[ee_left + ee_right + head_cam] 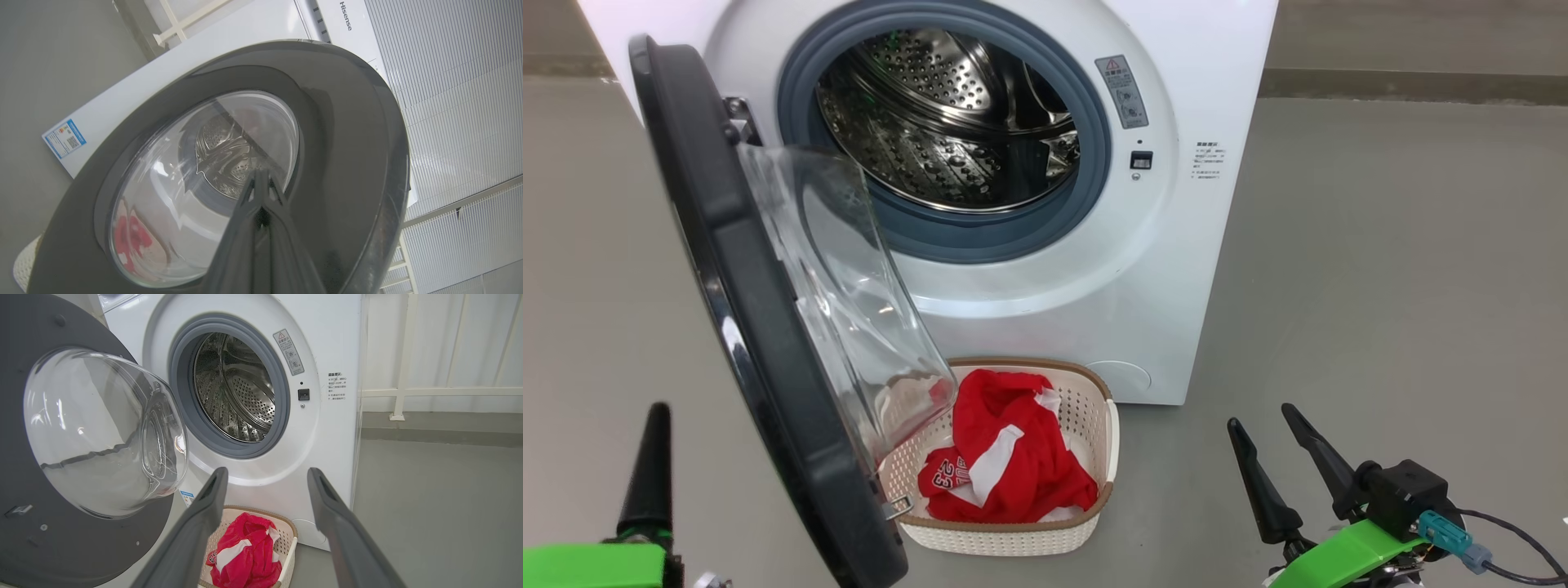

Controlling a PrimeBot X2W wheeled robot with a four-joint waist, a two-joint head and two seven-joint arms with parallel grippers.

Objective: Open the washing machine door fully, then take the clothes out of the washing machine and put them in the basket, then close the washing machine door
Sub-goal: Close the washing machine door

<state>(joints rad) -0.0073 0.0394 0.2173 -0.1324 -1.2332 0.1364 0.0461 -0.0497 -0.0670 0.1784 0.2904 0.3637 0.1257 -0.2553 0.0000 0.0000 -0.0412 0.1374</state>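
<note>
Head view: washing machine door (760, 343) hangs open just beside the basket (1107, 425) holding the red clothes (1013, 457). Left gripper (261, 174), pressed together, points at the door's outer face; right gripper (1260, 418) spread, empty. Shoving with those slim tips could skid off the glossy rim.

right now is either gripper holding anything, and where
Nothing is held: the left gripper is shut on nothing, the right gripper open and empty.
</note>
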